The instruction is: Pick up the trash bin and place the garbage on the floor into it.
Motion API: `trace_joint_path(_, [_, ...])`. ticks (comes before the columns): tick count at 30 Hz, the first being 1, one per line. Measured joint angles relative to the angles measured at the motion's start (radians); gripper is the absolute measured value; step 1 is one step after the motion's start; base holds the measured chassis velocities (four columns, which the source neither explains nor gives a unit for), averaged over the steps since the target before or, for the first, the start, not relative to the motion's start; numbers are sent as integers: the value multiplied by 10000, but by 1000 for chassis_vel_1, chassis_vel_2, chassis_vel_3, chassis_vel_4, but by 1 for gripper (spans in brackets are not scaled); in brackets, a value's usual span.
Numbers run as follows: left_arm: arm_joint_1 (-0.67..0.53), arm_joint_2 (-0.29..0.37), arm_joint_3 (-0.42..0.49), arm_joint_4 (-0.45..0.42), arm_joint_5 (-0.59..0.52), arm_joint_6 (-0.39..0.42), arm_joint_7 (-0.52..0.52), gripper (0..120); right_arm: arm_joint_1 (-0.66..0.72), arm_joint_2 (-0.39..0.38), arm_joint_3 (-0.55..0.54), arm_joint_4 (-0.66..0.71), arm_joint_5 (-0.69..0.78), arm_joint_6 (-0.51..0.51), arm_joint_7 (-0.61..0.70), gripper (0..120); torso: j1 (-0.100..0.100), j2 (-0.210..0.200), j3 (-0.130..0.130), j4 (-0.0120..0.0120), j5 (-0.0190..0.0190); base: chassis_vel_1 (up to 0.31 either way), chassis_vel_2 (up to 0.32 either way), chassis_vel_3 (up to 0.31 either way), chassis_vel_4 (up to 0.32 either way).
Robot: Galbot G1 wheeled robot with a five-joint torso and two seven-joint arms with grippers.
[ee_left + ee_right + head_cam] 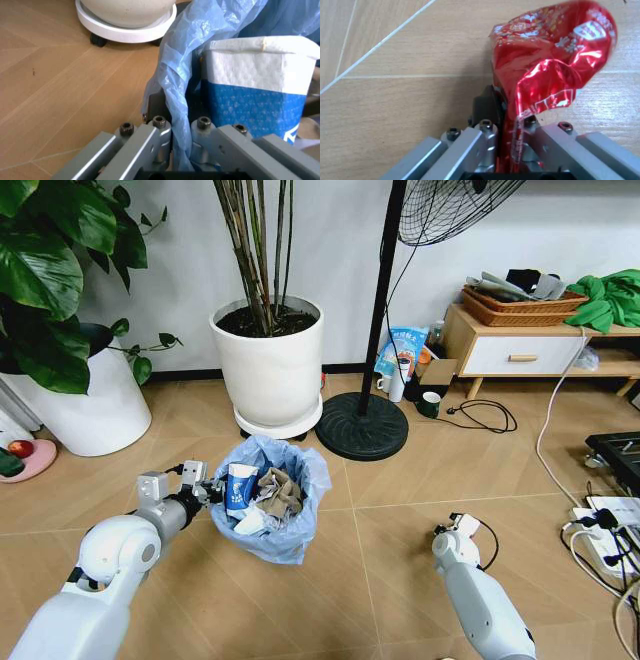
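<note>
While the left gripper (205, 490) pinched the rim of the trash bin (268, 500) through its blue liner (185, 75), apparently to hold it up off the floor (400, 480) before the white pot (268, 360), the right gripper (507, 150) was clamped on a crumpled red wrapper (550, 56), seemingly bound for the bin. Inside sat a blue-white carton (255, 90) and paper wads (275, 495); the liner hid the dark bin wall, and the wrapper's print could not be read.
</note>
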Motion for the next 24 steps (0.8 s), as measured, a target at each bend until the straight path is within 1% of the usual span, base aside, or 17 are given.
trace_joint_path(8, [-1,-2,-20,-2,6,-8,5,0,-201,-49,7,399,-295,31,-5,0,0,0,0,0,3,0,0,0,0])
trace_joint_path(12, [43,21,-45,-43,1,-8,-17,0,-347,-219,-57,1127,-755,99,-284,0,0,0,1,0,2,0,0,0,0])
trace_joint_path(13, [43,21,-45,-43,1,-8,-17,0,-347,-219,-57,1127,-755,99,-284,0,0,0,1,0,2,0,0,0,0])
trace_joint_path(16, [53,35,-58,-47,-5,-8,-61,0,-459,-491,-192,2092,-782,106,-699,0,0,0,2,1,3,0,0,0,0])
trace_joint_path(18, [46,37,-54,-46,-8,-4,-95,0,-567,-733,-279,2945,-639,71,-1271,0,0,0,1,0,2,0,0,0,0])
trace_joint_path(19, [46,37,-54,-46,-8,-4,-95,0,-567,-733,-279,2945,-639,71,-1271,0,0,0,1,0,2,0,0,0,0])
trace_joint_path(22, [17,49,-37,-23,-25,13,-118,0,-741,-1175,-390,4254,-151,-136,-2205,0,0,0,1,1,-1,0,0,0,0])
trace_joint_path(23, [17,49,-37,-23,-25,13,-118,0,-741,-1175,-390,4254,-151,-136,-2205,0,0,0,1,1,-1,0,0,0,0])
trace_joint_path(24, [3,56,-34,-11,-31,22,-123,0,-799,-1396,-476,4822,138,-246,-2499,0,0,0,1,0,2,0,0,0,0])
